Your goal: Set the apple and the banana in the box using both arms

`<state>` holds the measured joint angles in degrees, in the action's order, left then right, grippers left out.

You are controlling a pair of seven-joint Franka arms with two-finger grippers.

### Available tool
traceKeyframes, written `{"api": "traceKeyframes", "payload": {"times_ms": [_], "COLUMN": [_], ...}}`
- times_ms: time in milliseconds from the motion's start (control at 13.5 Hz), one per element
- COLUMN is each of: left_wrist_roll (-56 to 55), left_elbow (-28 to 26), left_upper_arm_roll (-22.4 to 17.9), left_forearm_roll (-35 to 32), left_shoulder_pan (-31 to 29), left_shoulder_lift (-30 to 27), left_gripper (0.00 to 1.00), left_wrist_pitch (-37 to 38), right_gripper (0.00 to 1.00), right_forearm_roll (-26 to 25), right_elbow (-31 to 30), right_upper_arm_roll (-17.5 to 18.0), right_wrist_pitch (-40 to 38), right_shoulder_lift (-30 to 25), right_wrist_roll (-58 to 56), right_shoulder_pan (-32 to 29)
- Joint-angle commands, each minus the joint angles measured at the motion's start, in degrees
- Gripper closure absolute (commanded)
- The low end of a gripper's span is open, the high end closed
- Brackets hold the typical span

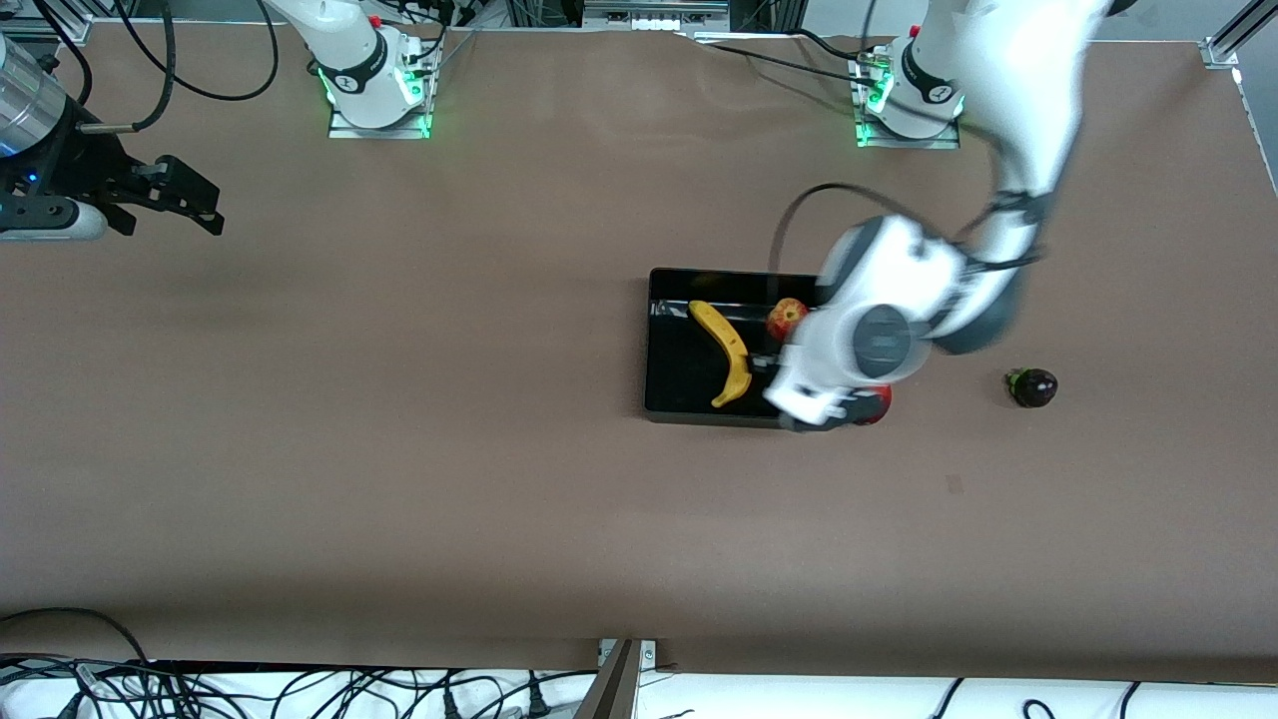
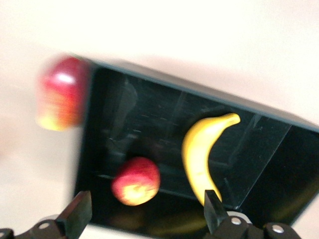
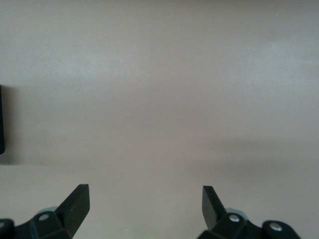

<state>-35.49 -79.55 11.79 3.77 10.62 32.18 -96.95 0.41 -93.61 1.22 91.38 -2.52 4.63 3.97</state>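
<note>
The black box (image 1: 679, 384) lies mid-table toward the left arm's end. The yellow banana (image 1: 725, 350) and the red-yellow apple (image 1: 786, 318) both lie inside it. In the left wrist view the apple (image 2: 135, 180) and the banana (image 2: 203, 154) rest on the box floor (image 2: 144, 119). My left gripper (image 1: 771, 361) hangs over the box, open and empty (image 2: 145, 209), with the apple showing between its fingers below. My right gripper (image 1: 190, 200) waits over bare table at the right arm's end, open and empty (image 3: 144, 204).
A red-yellow fruit (image 1: 879, 402) lies on the table just outside the box, partly under my left hand; it also shows in the left wrist view (image 2: 62, 92). A dark round fruit (image 1: 1031, 386) lies farther toward the left arm's end.
</note>
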Motion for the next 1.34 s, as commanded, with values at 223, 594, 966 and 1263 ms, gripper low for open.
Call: {"api": "traceKeyframes", "payload": {"times_ms": [223,594,966,1263], "left_wrist_roll": [26.3,38.7,38.6,35.1], "left_elbow": [10.6,4.0,-23.1,-21.5], "left_upper_arm_roll": [-0.3,-3.9,-7.6,-7.8], "left_forearm_roll": [-12.7,-11.9,-11.6,-2.3], "left_shoulder_pan": [-6.4,-13.4,-14.2,-16.6], "left_shoulder_lift": [-5.6,-16.8,-34.8,-33.6], "left_gripper": [0.0,0.0,0.0,0.0], "left_wrist_pitch": [18.8,17.5,-10.0,-2.5], "right_gripper": [0.0,0.0,0.0,0.0], "right_forearm_roll": [0.4,0.4,0.4,0.4], "right_elbow": [0.9,0.9,0.9,0.9], "right_upper_arm_roll": [0.4,0.4,0.4,0.4], "right_wrist_pitch": [-0.8,-0.9,-0.9,-0.9], "right_shoulder_lift": [0.1,0.1,0.1,0.1], "right_wrist_roll": [0.6,0.6,0.6,0.6], "right_shoulder_pan": [-0.5,-0.5,-0.5,-0.5]}}
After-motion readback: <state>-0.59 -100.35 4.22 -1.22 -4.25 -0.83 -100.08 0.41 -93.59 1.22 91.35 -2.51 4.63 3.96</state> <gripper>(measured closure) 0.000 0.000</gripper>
